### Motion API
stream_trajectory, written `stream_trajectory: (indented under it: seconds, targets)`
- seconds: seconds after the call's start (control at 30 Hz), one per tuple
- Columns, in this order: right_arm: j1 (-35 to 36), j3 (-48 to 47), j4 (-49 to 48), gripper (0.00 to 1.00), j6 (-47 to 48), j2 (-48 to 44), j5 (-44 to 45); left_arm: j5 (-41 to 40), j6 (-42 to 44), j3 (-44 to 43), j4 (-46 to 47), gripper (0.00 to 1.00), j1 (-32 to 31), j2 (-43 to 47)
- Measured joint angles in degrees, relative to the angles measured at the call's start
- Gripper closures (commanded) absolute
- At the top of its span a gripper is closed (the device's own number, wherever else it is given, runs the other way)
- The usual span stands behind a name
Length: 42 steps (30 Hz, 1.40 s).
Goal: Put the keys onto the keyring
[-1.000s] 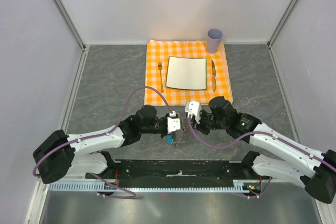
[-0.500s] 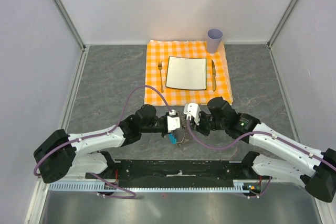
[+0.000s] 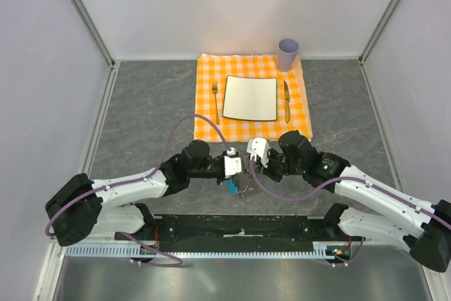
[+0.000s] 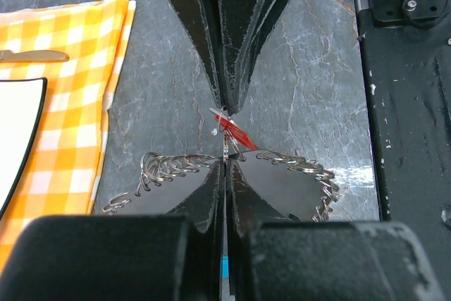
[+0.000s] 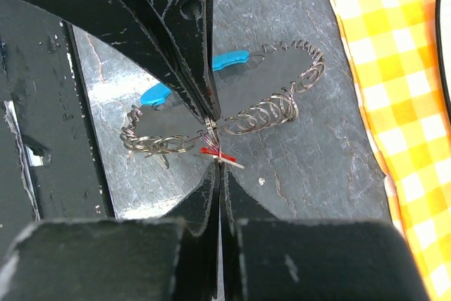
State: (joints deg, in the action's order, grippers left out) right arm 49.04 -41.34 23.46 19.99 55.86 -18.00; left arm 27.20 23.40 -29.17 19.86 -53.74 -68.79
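**Top view.** My left pincer (image 3: 238, 174) and right pincer (image 3: 249, 168) meet tip to tip over the grey table (image 3: 141, 118), at 6 o'clock from the plate (image 3: 250, 98). The keyring (image 3: 244, 188) hangs beneath them. Its blue tab (image 3: 229, 187) is at 7 o'clock from the meeting point. The key is too small to pick out here. The checked cloth (image 3: 204, 96) carries the plate, with the fork (image 3: 215, 96) at the plate's 9 o'clock, the knife (image 3: 287, 100) at 3 o'clock and the cup (image 3: 287, 53) at 1 o'clock.

**Left wrist.** My left fingers come in from 6 o'clock, pressed together to a hairline seam. A silver ring of the keyring (image 4: 169, 167) is nipped at their tips. Chain coils fan out toward 9 and 3 o'clock above the table. The right pincer (image 4: 225, 107) drops in from 12 o'clock, also closed. The key (image 4: 232, 129), with its red head, sits between the two sets of tips, right against the ring.

**Right wrist.** My right fingers enter from 6 o'clock, closed with no gap. The key (image 5: 209, 151) is clamped at their tips, its thin blade poking out toward 4 o'clock. The left pincer (image 5: 210, 121) reaches in from 12 o'clock, closed on ring wire just above the key. Coils of the keyring (image 5: 275, 111) run toward 2 and 8 o'clock. The blue tab (image 5: 229, 59) shows on either side of the left finger.
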Motion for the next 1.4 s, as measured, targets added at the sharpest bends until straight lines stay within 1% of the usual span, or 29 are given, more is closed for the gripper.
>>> stream_trajectory:
  seconds: [1.4]
  targets:
    - [1.01, 0.00, 0.28, 1.00, 0.39, 0.59, -0.13, 0.00, -0.02, 0.00, -0.46, 0.98, 0.00, -0.20]
